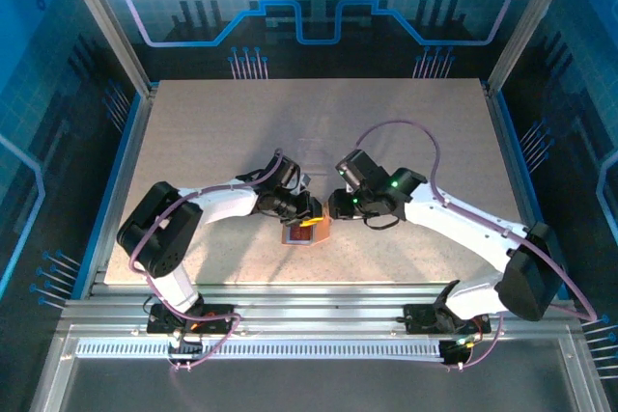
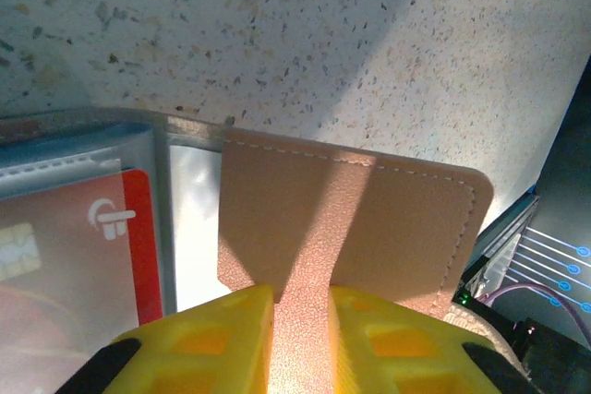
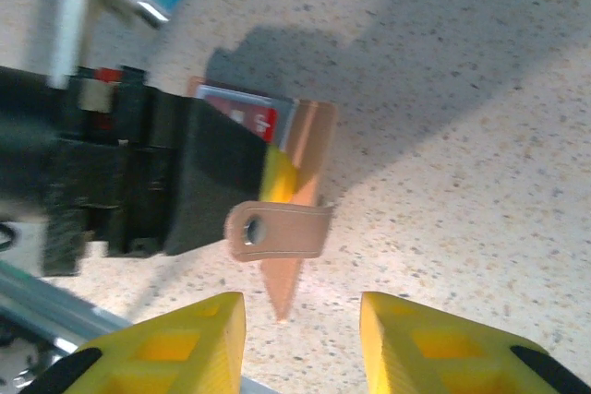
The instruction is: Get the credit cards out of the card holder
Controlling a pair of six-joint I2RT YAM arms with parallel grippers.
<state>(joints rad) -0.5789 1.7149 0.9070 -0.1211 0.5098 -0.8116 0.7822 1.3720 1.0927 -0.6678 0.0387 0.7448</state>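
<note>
Left tool (image 2: 300, 320): jaws part open on the card holder (image 2: 351, 219) by its tan flap; I'm holding it open on the worktop (image 2: 388, 34).
Credit cards (image 2: 83, 246): red one sits inside its clear pocket; I see none out.
Right tool (image 3: 303, 339): jaws apart, empty, just short of the clasp tab (image 3: 282, 231).
Progress: holder opened, every card left to pull.
</note>
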